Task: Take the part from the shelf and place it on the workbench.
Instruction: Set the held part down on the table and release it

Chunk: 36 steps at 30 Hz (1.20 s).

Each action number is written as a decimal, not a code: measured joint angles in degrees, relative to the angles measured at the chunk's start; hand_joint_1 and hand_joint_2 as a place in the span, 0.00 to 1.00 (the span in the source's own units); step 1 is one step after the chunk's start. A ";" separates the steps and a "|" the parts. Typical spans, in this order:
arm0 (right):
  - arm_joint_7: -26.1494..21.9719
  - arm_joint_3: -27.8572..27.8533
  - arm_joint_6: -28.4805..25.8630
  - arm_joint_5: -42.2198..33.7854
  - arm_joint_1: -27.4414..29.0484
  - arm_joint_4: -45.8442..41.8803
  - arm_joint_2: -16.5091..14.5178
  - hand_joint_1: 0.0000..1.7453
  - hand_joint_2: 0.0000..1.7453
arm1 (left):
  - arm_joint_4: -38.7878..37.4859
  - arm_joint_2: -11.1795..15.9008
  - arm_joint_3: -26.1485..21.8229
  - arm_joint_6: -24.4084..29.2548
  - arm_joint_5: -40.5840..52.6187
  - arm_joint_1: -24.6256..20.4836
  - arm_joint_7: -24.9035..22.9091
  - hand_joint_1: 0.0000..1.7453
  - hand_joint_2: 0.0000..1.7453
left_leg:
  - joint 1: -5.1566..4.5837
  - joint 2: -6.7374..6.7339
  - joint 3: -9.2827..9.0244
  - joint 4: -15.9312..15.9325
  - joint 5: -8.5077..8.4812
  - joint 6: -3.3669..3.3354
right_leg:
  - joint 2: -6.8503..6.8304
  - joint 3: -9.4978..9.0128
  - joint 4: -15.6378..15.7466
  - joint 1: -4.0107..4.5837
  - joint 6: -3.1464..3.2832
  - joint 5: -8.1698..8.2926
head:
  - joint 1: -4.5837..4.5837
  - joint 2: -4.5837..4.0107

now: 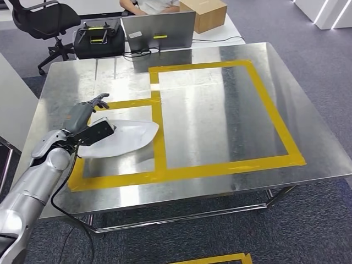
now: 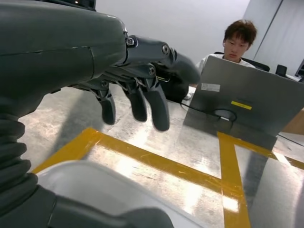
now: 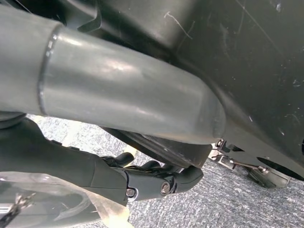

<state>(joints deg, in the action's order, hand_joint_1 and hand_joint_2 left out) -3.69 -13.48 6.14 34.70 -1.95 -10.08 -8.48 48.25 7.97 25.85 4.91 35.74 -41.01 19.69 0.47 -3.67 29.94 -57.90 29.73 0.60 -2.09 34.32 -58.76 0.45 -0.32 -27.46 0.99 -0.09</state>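
The steel workbench [image 1: 257, 115] carries yellow tape [image 1: 265, 163] marking two adjoining rectangles, and the white part [image 1: 124, 137] lies flat in the smaller one near the surface's left edge, its tip overlapping the dividing strip. The left hand [image 1: 89, 113] hovers over the part's left end with fingers [image 2: 157, 107] spread and curled downward, holding nothing. The right hand [image 3: 157, 180] hangs beside the robot's body, fingers extended together; its grip state cannot be determined.
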 joint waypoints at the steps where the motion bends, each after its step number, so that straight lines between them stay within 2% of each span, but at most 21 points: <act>1: 0.00 -0.01 -0.01 -0.02 0.00 0.00 0.00 0.00 0.00 | -0.08 -0.01 0.03 0.28 -0.15 0.01 -0.10 0.00 0.00 | 0.00 0.00 0.01 0.01 0.00 0.00 | 0.00 0.01 0.00 0.00 0.01 -0.01 | 0.00 0.00; 5: -0.07 -0.07 -0.18 -0.40 0.03 0.00 -0.02 0.00 0.00 | 1.21 -0.08 -0.31 3.19 -2.20 1.66 0.27 0.00 0.00 | -0.05 0.00 0.07 0.00 0.07 -0.03 | 0.02 0.05 0.07 -0.07 -0.01 0.00 | 0.01 0.00; 10: -0.23 -0.21 -0.72 -1.22 0.19 0.00 -0.27 0.00 0.00 | 11.53 -0.03 -2.38 7.88 -7.46 10.09 1.64 0.00 0.00 | -0.33 0.00 0.11 -0.18 0.37 -0.44 | 0.09 0.04 0.19 -0.43 -0.24 0.10 | -0.02 0.00; 12: -0.22 -0.45 -1.09 -1.70 0.29 0.00 -0.40 0.00 0.00 | 17.49 -0.04 -3.92 8.95 -11.36 14.57 3.46 0.00 0.00 | -0.25 -0.01 -0.20 0.56 -0.15 -0.94 | 0.18 -0.07 0.56 -0.48 -0.66 0.23 | -0.04 0.00; 14: -0.19 -0.83 -1.48 -2.12 0.41 0.00 -0.48 0.00 0.00 | 23.94 -0.20 -5.26 9.86 -14.52 19.09 5.39 0.00 0.00 | 0.17 -0.16 -0.92 2.18 -1.16 -1.59 | 0.81 0.39 -0.06 -0.49 -1.24 -0.84 | 0.07 0.00; 15: -0.19 -1.06 -1.64 -2.28 0.45 0.00 -0.50 0.00 0.00 | 27.03 -0.32 -5.79 10.20 -15.65 21.15 6.11 0.00 0.00 | 0.45 -0.24 -1.23 2.93 -1.50 -1.82 | 1.24 1.27 -1.95 -0.56 -1.53 -2.20 | 0.20 0.00; 17: -0.23 -1.51 -1.89 -2.56 0.57 0.00 -0.52 0.00 0.00 | 32.25 -0.52 -6.61 10.73 -17.44 24.87 7.22 0.00 0.00 | 0.68 -0.28 -1.27 3.15 -1.66 -1.94 | 1.82 4.18 -8.78 -0.98 -2.24 -5.35 | 0.44 0.00; 18: -0.25 -1.71 -1.98 -2.68 0.60 0.00 -0.52 0.00 0.00 | 34.54 -0.59 -6.98 10.93 -18.23 26.68 7.74 0.00 0.00 | 0.83 -0.27 -1.26 3.05 -1.59 -1.87 | 1.89 5.54 -11.94 -1.26 -2.66 -6.18 | 0.47 0.00; 19: -0.27 -1.86 -2.08 -2.81 0.63 0.00 -0.52 0.00 0.00 | 36.61 -0.67 -7.29 11.08 -19.05 28.43 8.25 0.00 0.00 | 1.04 -0.24 -1.27 2.88 -1.47 -1.71 | 1.90 6.22 -13.49 -1.56 -3.12 -6.00 | 0.47 0.00; 20: -0.28 -2.04 -2.19 -2.95 0.64 0.00 -0.52 0.00 0.00 | 38.73 -0.78 -7.59 11.18 -19.96 30.14 8.77 0.00 0.00 | 1.36 -0.21 -1.29 2.63 -1.27 -1.41 | 1.87 5.93 -12.89 -1.91 -3.59 -4.72 | 0.48 0.00; 21: -0.30 -2.24 -2.33 -3.11 0.66 0.00 -0.52 0.00 0.00 | 40.77 -0.89 -7.85 11.23 -20.74 31.78 9.16 0.00 0.00 | 1.75 -0.15 -1.30 2.19 -0.94 -0.92 | 1.75 4.65 -10.19 -2.33 -4.14 -2.61 | 0.48 0.00; 23: -0.32 -2.68 -2.56 -3.38 0.82 0.01 -0.59 0.00 0.00 | 44.36 -1.04 -8.28 11.31 -21.83 34.57 9.67 0.00 0.00 | 2.26 0.03 -1.00 0.94 -0.09 0.36 | 1.48 1.57 -4.37 -2.71 -5.23 -0.21 | 0.78 0.00; 24: -0.35 -2.84 -2.61 -3.45 0.91 0.02 -0.67 0.00 0.00 | 45.77 -1.06 -8.45 11.35 -22.05 35.63 9.83 0.00 0.00 | 2.28 0.16 -0.75 0.23 0.25 0.92 | 1.43 0.60 -2.79 -2.74 -5.21 -0.09 | 0.98 0.00; 25: -0.37 -2.96 -2.64 -3.51 0.96 0.03 -0.76 0.00 0.00 | 46.93 -1.07 -8.57 11.39 -22.18 36.43 9.96 0.00 0.00 | 2.17 0.27 -0.44 -0.32 0.45 1.33 | 1.53 0.25 -2.46 -2.65 -4.86 -0.85 | 1.11 0.00; 28: -0.41 -3.19 -2.72 -3.68 0.91 0.04 -0.91 0.00 0.00 | 49.38 -1.17 -8.80 11.61 -22.42 37.99 10.26 0.00 0.00 | 2.19 0.58 0.19 -1.25 1.01 2.05 | 2.06 0.61 -2.66 -2.62 -2.90 -1.77 | 0.96 0.00; 30: -0.42 -3.35 -2.78 -3.85 0.88 0.04 -1.01 0.00 0.00 | 50.60 -1.27 -9.01 11.96 -22.58 39.21 10.61 0.00 0.00 | 2.25 1.56 1.25 -4.16 3.83 2.05 | 2.26 0.99 -2.66 -2.42 -1.81 -1.50 | 0.80 0.00; 32: -0.41 -3.43 -2.86 -4.03 0.84 0.04 -1.14 0.00 0.00 | 51.64 -1.34 -9.16 12.34 -22.65 40.49 11.07 0.00 0.00 | 1.84 2.63 3.70 -11.05 8.29 1.56 | 2.40 1.39 -2.61 -1.93 -0.96 -1.08 | 0.62 0.00; 33: -0.40 -3.45 -2.88 -4.11 0.84 0.04 -1.19 0.00 0.00 | 52.04 -1.38 -9.17 12.47 -22.69 41.06 11.24 0.00 0.00 | 1.51 2.86 4.86 -14.43 9.87 1.20 | 2.46 1.65 -2.61 -1.57 -0.61 -0.84 | 0.57 0.00; 34: -0.39 -3.49 -2.89 -4.16 0.84 0.04 -1.21 0.00 0.00 | 52.35 -1.41 -9.17 12.55 -22.77 41.59 11.33 0.00 0.00 | 1.14 2.96 5.41 -16.47 10.43 0.72 | 2.53 1.95 -2.61 -1.16 -0.26 -0.59 | 0.55 0.00; 35: -0.37 -3.58 -2.89 -4.19 0.85 0.04 -1.22 0.00 0.00 | 52.64 -1.44 -9.17 12.61 -22.88 42.04 11.39 0.00 0.00 | 0.71 3.00 5.08 -16.53 9.88 0.05 | 2.63 2.25 -2.60 -0.72 0.06 -0.30 | 0.55 0.00; 36: -0.35 -3.69 -2.90 -4.21 0.84 0.04 -1.24 0.00 0.00 | 52.94 -1.47 -9.17 12.65 -23.01 42.38 11.44 0.00 0.00 | 0.21 3.07 3.78 -14.52 8.44 -0.84 | 2.76 2.54 -2.59 -0.28 0.32 0.01 | 0.55 0.00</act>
<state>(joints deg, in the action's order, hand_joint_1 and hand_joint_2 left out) -4.05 -17.17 3.24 30.50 -1.10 -10.03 -9.72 101.19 6.50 16.68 17.56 12.73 1.38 31.14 0.67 -0.60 33.73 -72.43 38.18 -0.23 0.67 36.86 -61.34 0.16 0.00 -27.44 1.55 -0.09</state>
